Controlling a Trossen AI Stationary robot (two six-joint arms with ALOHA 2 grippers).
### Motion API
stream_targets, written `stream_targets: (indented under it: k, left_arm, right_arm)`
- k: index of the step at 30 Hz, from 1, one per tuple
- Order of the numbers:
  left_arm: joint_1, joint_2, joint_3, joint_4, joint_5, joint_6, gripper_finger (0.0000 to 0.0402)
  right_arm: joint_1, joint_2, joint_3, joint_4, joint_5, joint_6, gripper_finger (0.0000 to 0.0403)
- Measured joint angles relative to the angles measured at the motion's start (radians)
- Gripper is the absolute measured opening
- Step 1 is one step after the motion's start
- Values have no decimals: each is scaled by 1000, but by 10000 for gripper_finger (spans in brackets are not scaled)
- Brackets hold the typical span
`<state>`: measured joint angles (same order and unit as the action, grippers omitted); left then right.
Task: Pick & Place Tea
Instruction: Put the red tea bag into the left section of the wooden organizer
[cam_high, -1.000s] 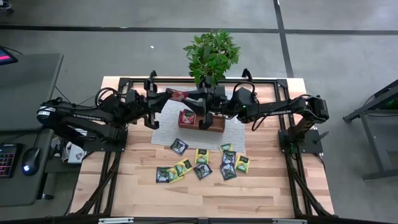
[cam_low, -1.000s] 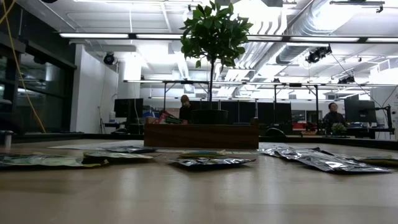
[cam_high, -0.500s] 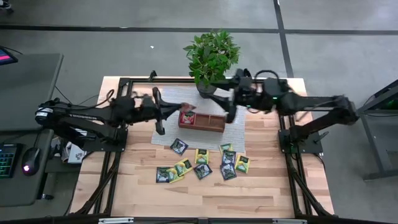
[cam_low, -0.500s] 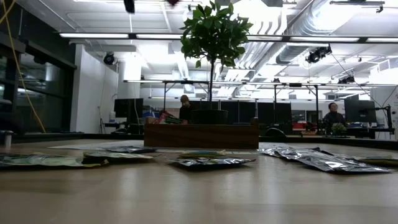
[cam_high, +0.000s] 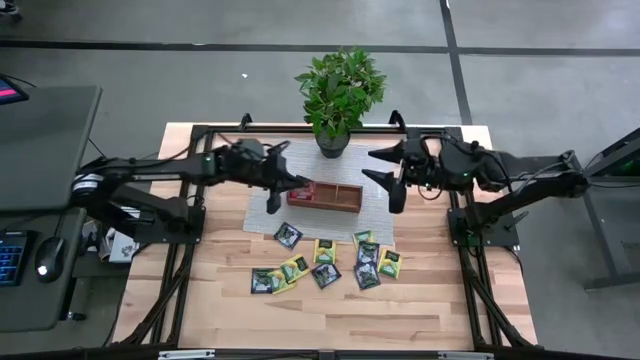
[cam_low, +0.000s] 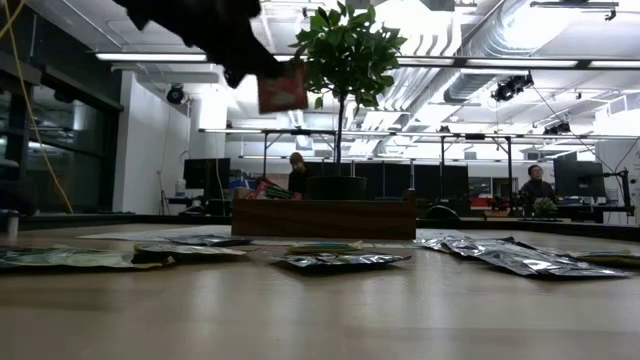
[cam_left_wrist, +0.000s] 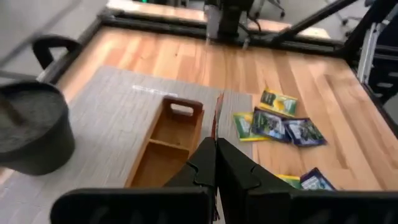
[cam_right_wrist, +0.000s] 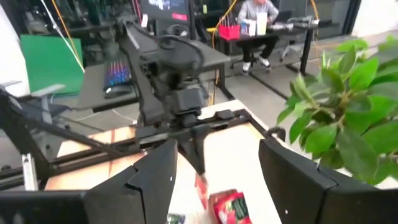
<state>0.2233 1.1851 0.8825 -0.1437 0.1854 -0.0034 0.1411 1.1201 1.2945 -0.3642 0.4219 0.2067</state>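
A red tea sachet (cam_low: 282, 88) is up in the air, pinched in the left gripper (cam_high: 297, 184). The gripper is clenched tight on it. In the low view the sachet hangs above the wooden tray (cam_high: 325, 196), over its 9 o'clock end. In the left wrist view the sachet shows edge-on as a thin red strip (cam_left_wrist: 215, 127) between the two dark fingers (cam_left_wrist: 202, 163), with the tray (cam_left_wrist: 168, 140) below.

The tray sits on a grey mat (cam_high: 300, 200) at the far middle of the bench (cam_high: 300, 310). One red sachet (cam_right_wrist: 231, 206) already lies in the tray, seen from the right wrist view.

The other tea sachets (cam_high: 325, 263) lie flat on the bare wood at 6 o'clock from the tray, toward the front of the bench. They are yellow-green ones and dark ones, close together, some touching or overlapping. One dark sachet (cam_high: 288, 235) lies a bit apart from the rest, nearest the mat.

A potted plant (cam_high: 340, 92) stands at 12 o'clock from the tray, at the back edge of the bench. In the low view it rises behind the tray (cam_low: 324, 216).

The right gripper (cam_high: 385, 178) is at 3 o'clock from the tray, above the edge of the mat. Its fingers are spread wide and hold nothing.

Far off in the room, behind the bench, two people (cam_low: 297, 172) sit at desks. At 9 o'clock from the bench, on another desk, there are a keyboard (cam_high: 12, 257) and a mouse (cam_high: 43, 270).
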Motion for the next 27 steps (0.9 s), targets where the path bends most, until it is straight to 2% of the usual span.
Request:
stream_targets:
  k: [4,14,27]
  left_arm:
    - [47,81,10,-21,38,3,0]
    - [111,237,11,-18,61,52,0]
    - [112,273,11,-46,-87,86,0]
  right_arm:
    - [14,4,0,-18,2,24,221]
    - [19,20,0,-17,13,42,222]
    - [19,21,-2,-17,11,50,223]
